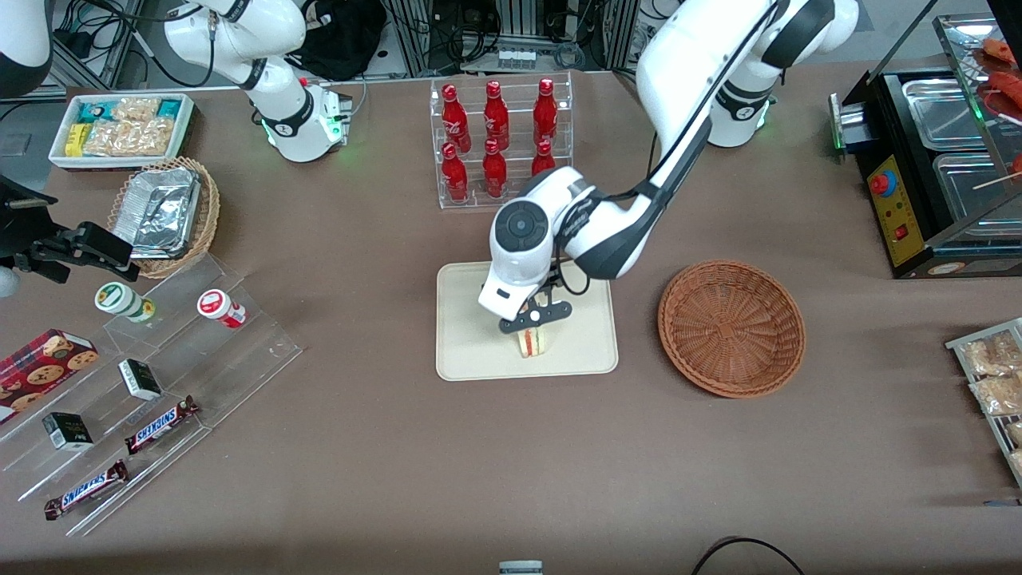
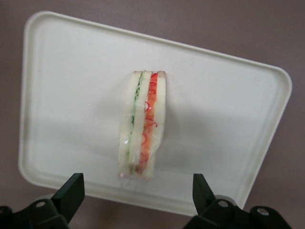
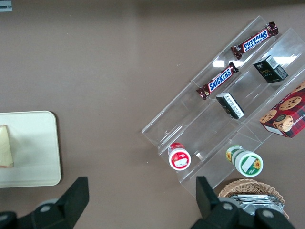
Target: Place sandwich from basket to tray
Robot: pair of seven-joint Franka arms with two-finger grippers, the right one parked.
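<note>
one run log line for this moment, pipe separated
stage: release | sandwich: standing on edge on tray | gripper: open, above sandwich | basket: empty

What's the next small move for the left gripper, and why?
Probably lift straight up and clear. The sandwich already stands on its edge on the tray, the basket is empty, and the gripper is open just above the sandwich with both fingers apart from it.
</note>
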